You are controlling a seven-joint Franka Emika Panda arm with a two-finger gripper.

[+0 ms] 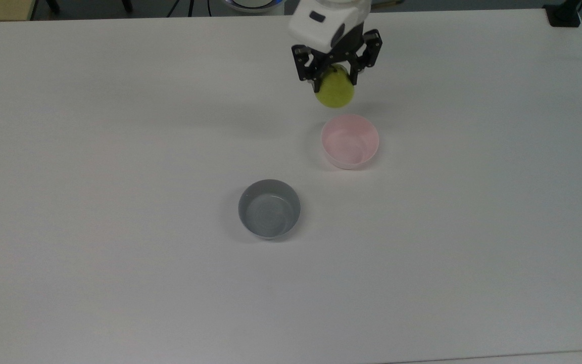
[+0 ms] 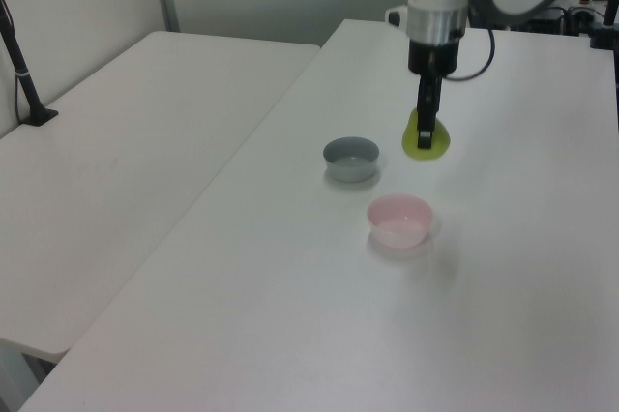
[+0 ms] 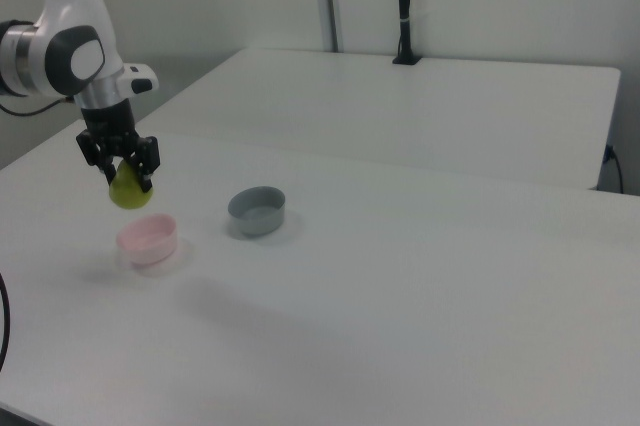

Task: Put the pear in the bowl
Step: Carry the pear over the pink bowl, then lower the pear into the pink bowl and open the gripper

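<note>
I look for words and numbers and I cannot read any. I see no letters, labels or signs on anything in front of me.
</note>
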